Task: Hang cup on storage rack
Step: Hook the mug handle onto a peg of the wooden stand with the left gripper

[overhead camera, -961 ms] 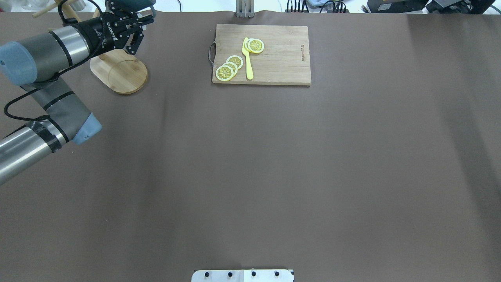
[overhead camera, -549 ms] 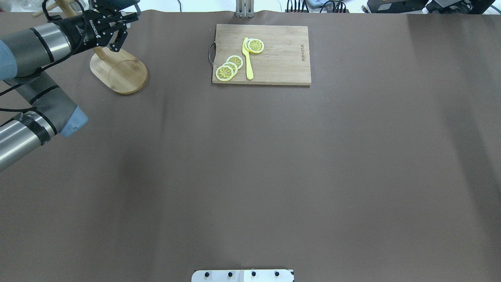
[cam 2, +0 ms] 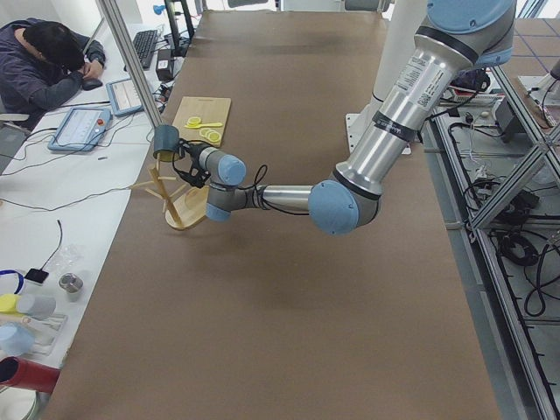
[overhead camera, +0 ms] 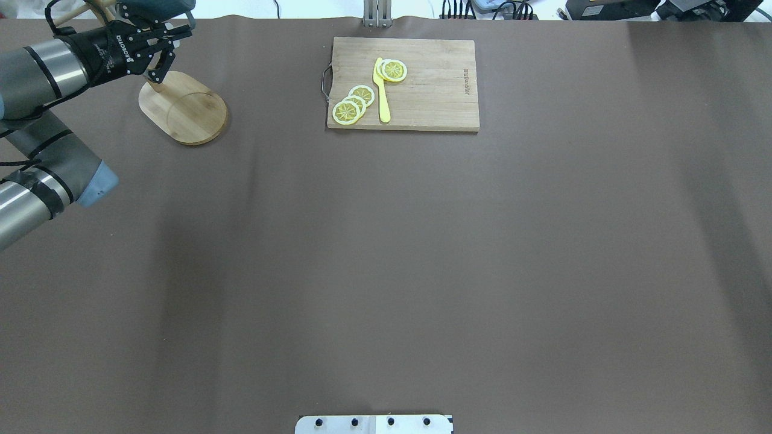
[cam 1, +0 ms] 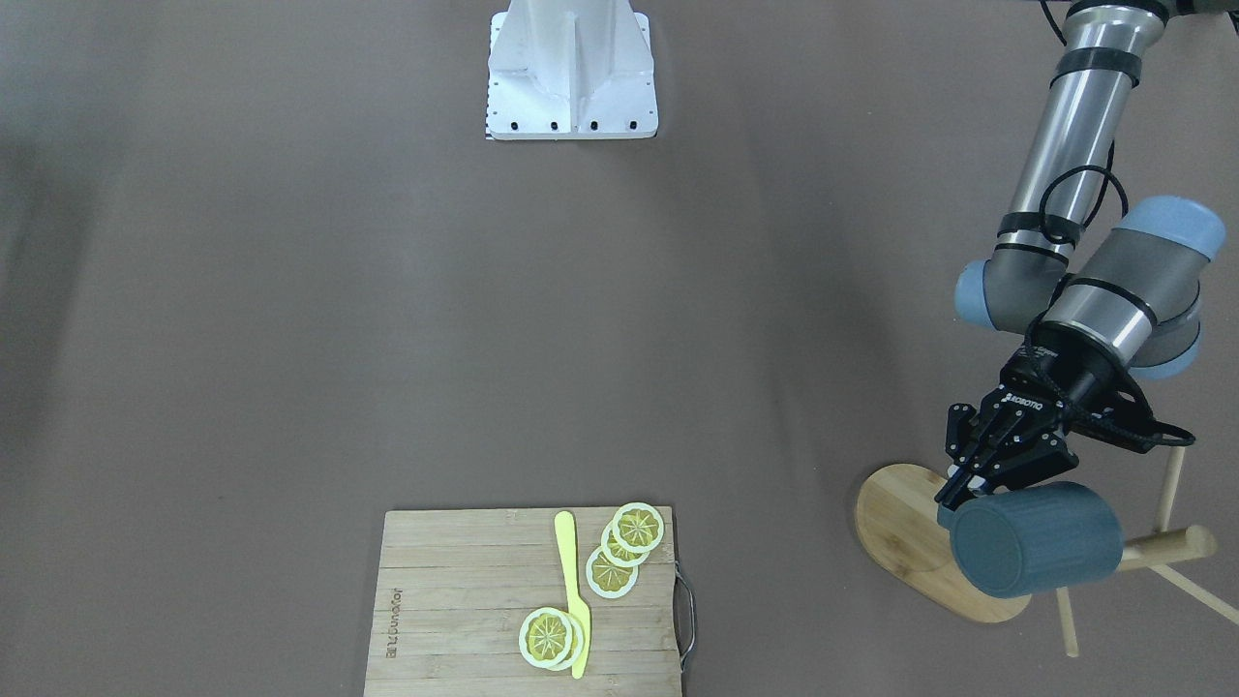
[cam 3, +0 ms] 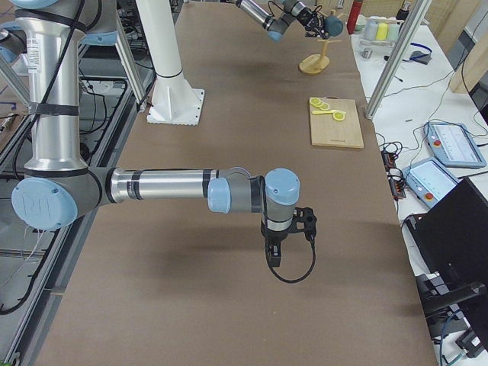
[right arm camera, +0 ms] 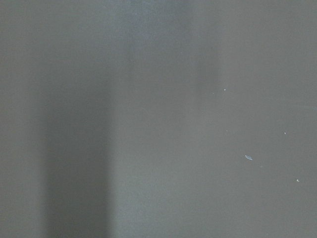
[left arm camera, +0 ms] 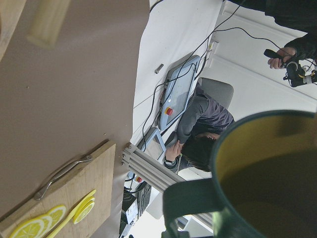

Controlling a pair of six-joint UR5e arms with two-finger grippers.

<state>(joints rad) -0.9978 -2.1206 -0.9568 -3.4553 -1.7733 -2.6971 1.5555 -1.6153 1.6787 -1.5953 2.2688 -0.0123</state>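
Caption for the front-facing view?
Left gripper holding teal cup sideways at the bamboo mug rack; cutting board with lemon slices nearby.

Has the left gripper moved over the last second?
Yes. In the overhead view the left gripper has shifted toward the view's left, measured against the storage rack's base, which stayed put.

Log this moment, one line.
left gripper: shut on cup | cup: lifted, near rack pegs | hung: not evident | right gripper: over table, state unclear

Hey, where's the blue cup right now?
In the front-facing view the cup is at the lower right, held on its side by the left gripper over the storage rack, beside its pegs.
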